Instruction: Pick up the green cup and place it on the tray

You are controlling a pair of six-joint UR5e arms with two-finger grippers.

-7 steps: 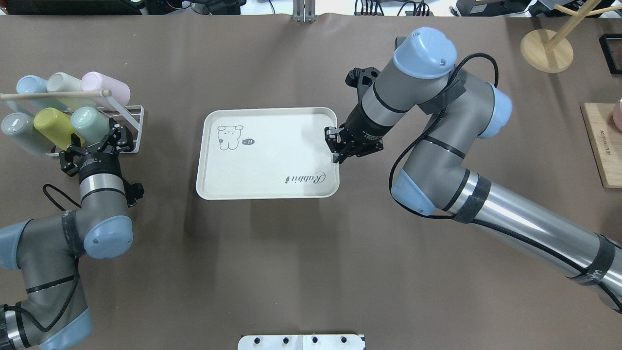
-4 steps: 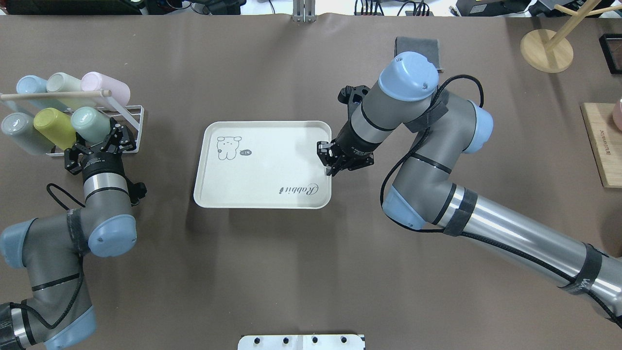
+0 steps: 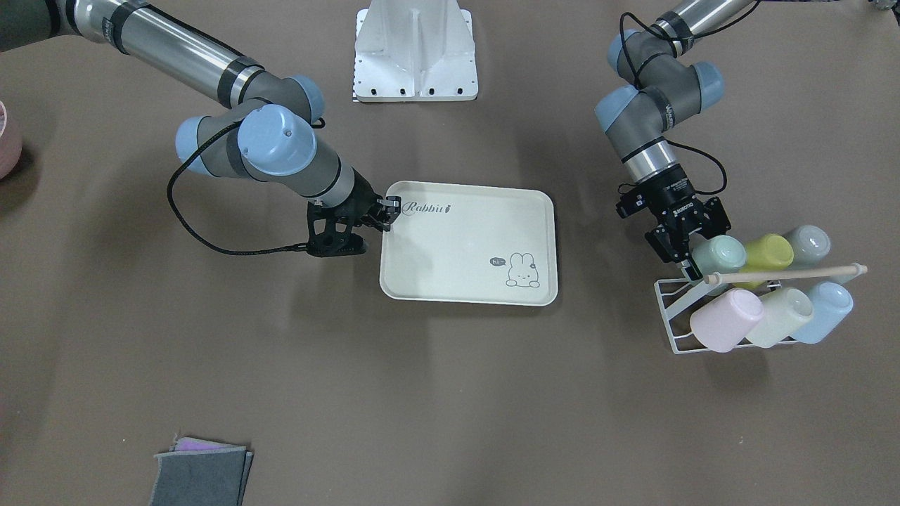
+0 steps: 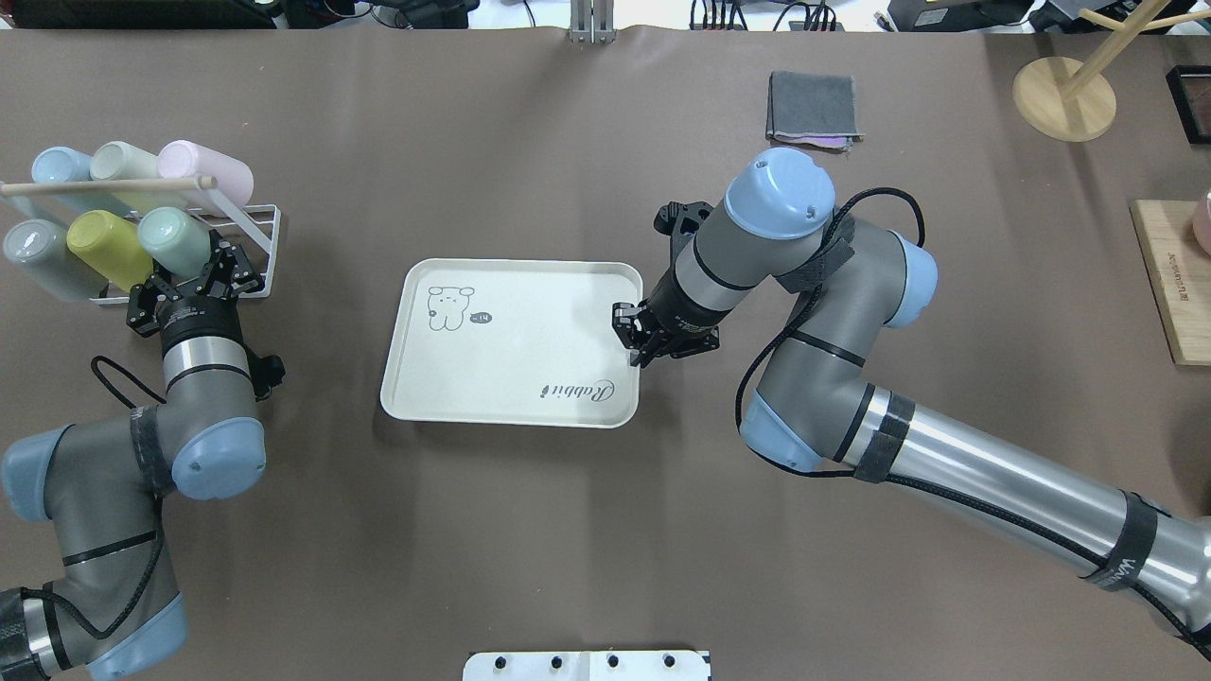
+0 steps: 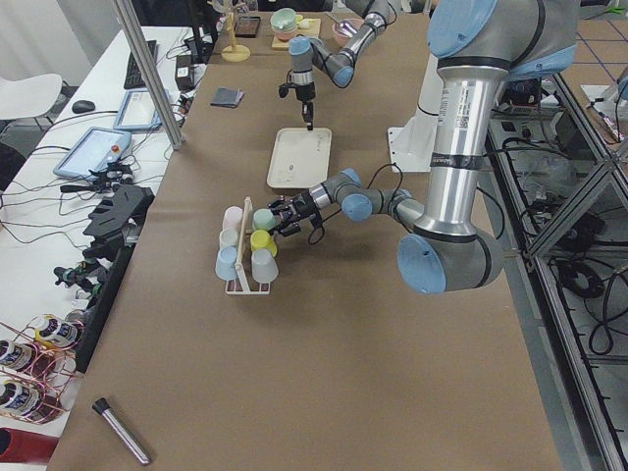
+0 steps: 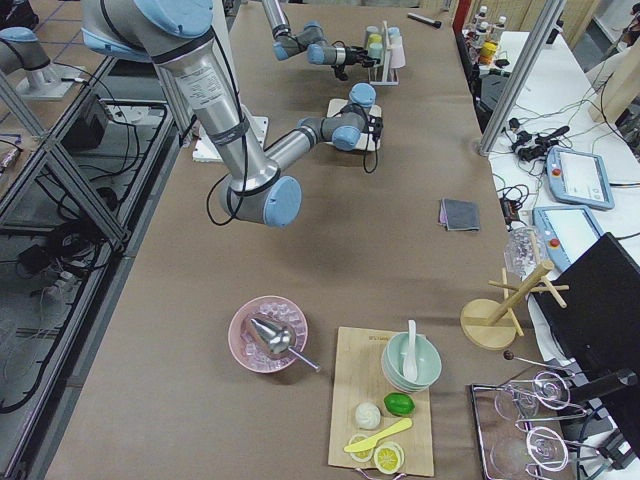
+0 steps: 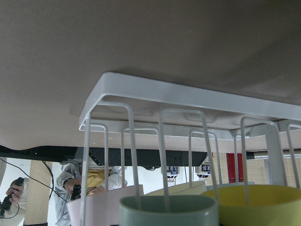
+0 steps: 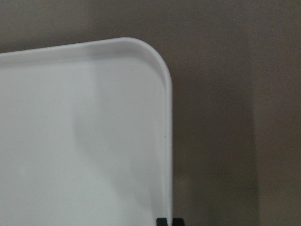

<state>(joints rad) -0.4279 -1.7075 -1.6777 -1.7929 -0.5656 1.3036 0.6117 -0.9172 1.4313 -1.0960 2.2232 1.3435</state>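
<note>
Brown matting covers the table [image 4: 530, 530] in front of you. At the robot's left end you have a white wire rack [image 4: 268, 248] holding six cups upside down in two rows. The green cup [image 4: 175, 241] lies in the row nearer the robot, at the end closest to the tray, just beside the yellow-green cup [image 4: 102, 248]. A grey cup [image 4: 33, 248] ends that row. Behind them lie a pink cup [image 4: 203, 170], a cream cup [image 4: 123, 161] and a blue cup [image 4: 57, 165]. A wooden dowel [image 4: 104, 184] runs across the rack between the rows.

You'll find the left gripper [image 4: 194, 276] right at the green cup's near side. You cannot tell whether a finger touches the cup. Through the left wrist camera you look over the cup's end and up through the rack's wires.

The tray [image 4: 454, 378] is held just above mid-table, well apart from the rack. Its rabbit drawing is toward the rack and its "Rabbit" script toward the right arm. The right gripper [image 4: 636, 348] sits at the tray's rim near the script, jaws pinched on that rim. In the right wrist view you see a fingertip at the rim's edge. A folded grey cloth [image 4: 814, 104] lies on the far side of the table.
</note>
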